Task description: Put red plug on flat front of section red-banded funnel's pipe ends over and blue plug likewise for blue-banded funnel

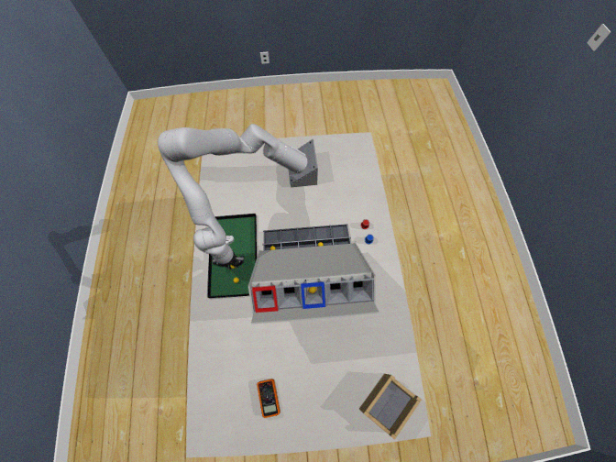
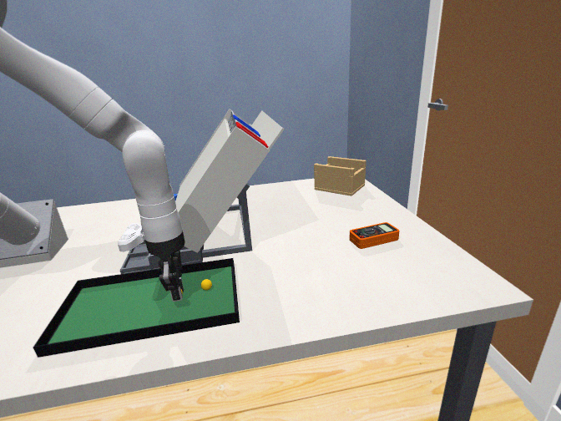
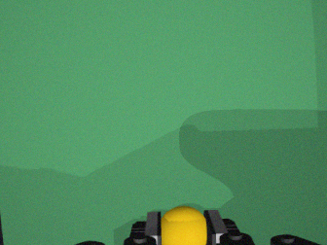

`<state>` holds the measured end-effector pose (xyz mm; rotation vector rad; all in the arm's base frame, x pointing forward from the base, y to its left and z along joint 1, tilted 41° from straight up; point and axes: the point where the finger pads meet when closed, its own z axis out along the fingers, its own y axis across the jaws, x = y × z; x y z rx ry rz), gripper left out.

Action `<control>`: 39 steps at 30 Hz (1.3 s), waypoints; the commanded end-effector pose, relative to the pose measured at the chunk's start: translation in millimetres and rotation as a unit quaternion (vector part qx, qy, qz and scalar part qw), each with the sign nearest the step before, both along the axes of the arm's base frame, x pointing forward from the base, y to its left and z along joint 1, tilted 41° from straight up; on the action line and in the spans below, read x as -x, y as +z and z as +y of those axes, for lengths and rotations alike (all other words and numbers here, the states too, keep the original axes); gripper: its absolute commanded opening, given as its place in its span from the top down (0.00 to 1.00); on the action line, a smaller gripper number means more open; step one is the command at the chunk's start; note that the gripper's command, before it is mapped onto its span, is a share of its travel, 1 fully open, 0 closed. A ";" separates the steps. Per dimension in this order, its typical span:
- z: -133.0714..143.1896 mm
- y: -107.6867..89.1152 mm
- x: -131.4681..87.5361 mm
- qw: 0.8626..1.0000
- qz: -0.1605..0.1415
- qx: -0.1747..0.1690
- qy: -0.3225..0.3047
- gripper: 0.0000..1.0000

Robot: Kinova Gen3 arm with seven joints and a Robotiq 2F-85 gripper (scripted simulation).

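Covered funnel box (image 1: pixel 311 264) (image 2: pixel 220 181) leaning, long axis slanting, red-banded funnel (image 1: pixel 265 299) (image 2: pixel 251 134) facing up

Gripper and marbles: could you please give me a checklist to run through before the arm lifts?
1. Gripper shut on a marble: ok.
2. Held marble clear of the loose marble: ok.
3. Red-banded funnel free of marbles: ok.
4. Blue-banded funnel free of marbles: not ok, one sits inside.
5. Red plug and blue plug placed on sections: not ok.
6. Pipe crossings behind the cover: cannot tell.
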<state>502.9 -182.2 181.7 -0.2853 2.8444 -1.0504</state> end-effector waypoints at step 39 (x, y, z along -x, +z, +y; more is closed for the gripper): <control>84.8 101.9 19.4 1.000 0.000 0.001 0.003 1.00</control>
